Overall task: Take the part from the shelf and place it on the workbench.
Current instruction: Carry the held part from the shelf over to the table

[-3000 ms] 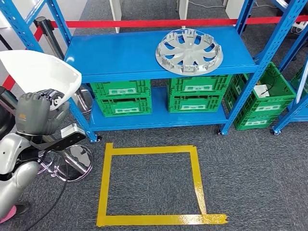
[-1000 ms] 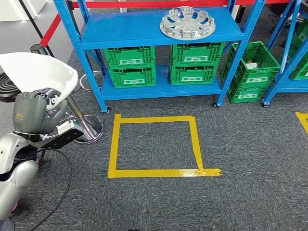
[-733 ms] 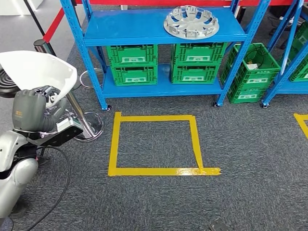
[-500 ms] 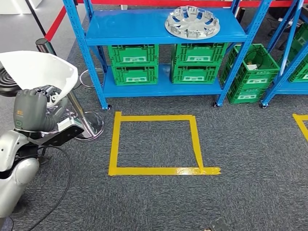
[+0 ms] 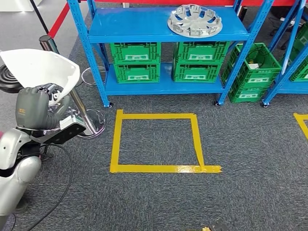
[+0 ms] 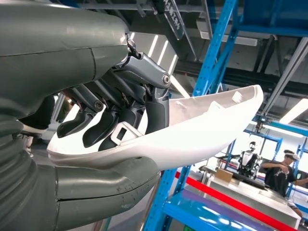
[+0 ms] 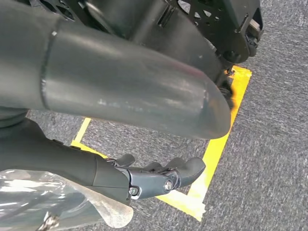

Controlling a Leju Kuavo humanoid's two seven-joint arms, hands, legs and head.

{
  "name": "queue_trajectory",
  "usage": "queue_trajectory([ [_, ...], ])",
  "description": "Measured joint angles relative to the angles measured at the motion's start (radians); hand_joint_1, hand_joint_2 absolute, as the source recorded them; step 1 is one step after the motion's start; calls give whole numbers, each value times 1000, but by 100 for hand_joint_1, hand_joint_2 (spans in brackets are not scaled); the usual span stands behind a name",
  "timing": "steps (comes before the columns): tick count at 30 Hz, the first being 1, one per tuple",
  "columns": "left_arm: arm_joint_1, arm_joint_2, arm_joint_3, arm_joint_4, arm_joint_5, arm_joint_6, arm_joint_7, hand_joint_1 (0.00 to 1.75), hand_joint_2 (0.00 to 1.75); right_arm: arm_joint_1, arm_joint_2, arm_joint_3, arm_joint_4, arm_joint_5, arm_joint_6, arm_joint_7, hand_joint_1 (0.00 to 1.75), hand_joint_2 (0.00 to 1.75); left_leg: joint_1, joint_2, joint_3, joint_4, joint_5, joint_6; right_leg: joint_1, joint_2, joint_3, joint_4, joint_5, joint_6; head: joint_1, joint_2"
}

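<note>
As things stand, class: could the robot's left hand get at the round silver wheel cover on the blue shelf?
Probably not: the left hand already holds a white curved part, and the wheel cover lies out of reach on the shelf's top.

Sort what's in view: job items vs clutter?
Job:
white part, held in left hand
blue shelf

Lying about:
hubcap on the shelf's top
green crates below
yellow tape square on carpet
stanchion base
right hand, holding nothing
</note>
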Motion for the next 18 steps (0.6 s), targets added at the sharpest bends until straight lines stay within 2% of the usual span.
queue_trajectory([
  [2, -2, -1, 0, 0, 0, 0, 0, 173, 175, -1, 0, -3, 0, 1, 0, 0, 0, 0, -3, 0, -4, 4, 3, -9, 1, 1, 68, -125, 39, -7, 0, 0],
  [3, -2, -2, 0, 0, 0, 0, 0, 173, 175, -1, 0, -5, 0, 2, 0, 0, 0, 0, -4, 0, -7, 6, 5, -15, 3, 1, 81, -151, 43, -10, -1, 0],
  [6, -3, -4, 0, 0, 0, 0, 0, 173, 175, 3, 0, -6, -1, 2, 0, 1, 0, 0, -1, -1, -13, 11, 9, -31, 5, 2, 79, -153, 50, -27, -1, 0],
  [7, -4, -3, 0, 0, 0, 0, 0, 173, 175, 4, 0, -6, -1, 2, -1, 1, 0, 0, 0, -2, -19, 24, -3, -38, 4, 1, 78, -154, 54, -33, -2, 0],
  [8, -4, -3, 0, 0, 0, 0, 0, 173, 175, 4, 0, -6, -2, 3, -3, 2, 0, 0, 2, -3, -32, 56, -27, -44, 2, 1, 75, -155, 58, -40, -2, 0],
  [11, -2, -3, 0, 1, 0, 0, 1, 173, 175, 7, 0, -8, -5, 6, -7, 8, 0, 0, 8, -4, -106, 250, -135, -60, 2, 0, 66, -155, 66, -50, -3, 0],
  [12, 0, -3, -1, 1, 0, 0, 1, 173, 175, 10, 0, -9, -5, 8, -8, 11, 0, 0, 10, -4, -121, 299, -153, -62, 2, 0, 63, -155, 67, -51, -3, 0],
  [13, 2, -4, -1, 1, 0, 0, 1, 173, 175, 12, 0, -11, -5, 10, -9, 14, 0, 0, 11, -4, -120, 312, -152, -63, 2, 0, 62, -154, 68, -51, -3, 0],
  [14, 3, -4, -1, 1, 0, 0, 1, 173, 175, 14, 0, -12, -6, 11, -10, 17, 0, 0, 12, -4, -99, 281, -130, -61, 2, 0, 62, -153, 69, -50, -3, 0],
  [16, 2, -3, -1, 2, 0, 0, 1, 173, 175, 16, 0, -15, -7, 12, -11, 18, 0, 0, 12, -4, -18, 139, -67, -55, 3, 1, 63, -151, 69, -48, -3, 0],
  [17, 1, -3, -1, 2, 0, 0, 1, 173, 175, 16, 0, -17, -8, 12, -11, 18, 0, 0, 11, -4, 17, 70, -47, -50, 5, 1, 61, -149, 69, -45, -2, 0],
  [18, 1, -3, -1, 2, 0, 0, 1, 173, 175, 16, 0, -18, -9, 12, -11, 19, 0, 0, 9, -4, 36, 29, -39, -47, 6, 1, 58, -148, 70, -41, -2, 0],
])
